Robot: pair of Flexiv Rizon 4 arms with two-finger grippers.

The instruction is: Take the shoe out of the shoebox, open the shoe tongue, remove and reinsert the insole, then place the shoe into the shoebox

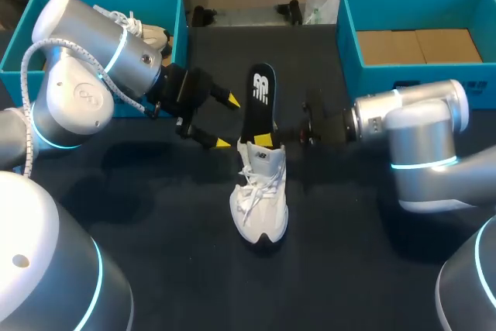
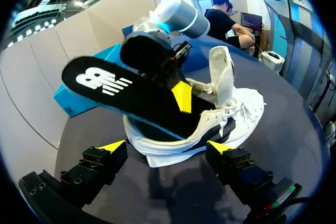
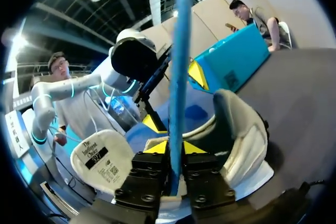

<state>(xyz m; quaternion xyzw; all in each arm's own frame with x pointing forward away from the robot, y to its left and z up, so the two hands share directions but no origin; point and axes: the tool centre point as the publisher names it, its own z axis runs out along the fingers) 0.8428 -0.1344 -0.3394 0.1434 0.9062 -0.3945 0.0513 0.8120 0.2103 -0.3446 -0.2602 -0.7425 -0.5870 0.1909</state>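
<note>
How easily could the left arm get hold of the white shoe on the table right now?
Probably easily. The left gripper is open just short of the white shoe, with nothing between them. The right gripper, shut on the insole, crowds the shoe's opening, so the lower heel looks freer.

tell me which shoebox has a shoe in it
The left teal shoebox: a white shoe lies in it. The right shoebox shows only brown cardboard inside.

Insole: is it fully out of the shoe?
No, the insole, pinched by the right gripper, has its lower end inside the shoe.
</note>
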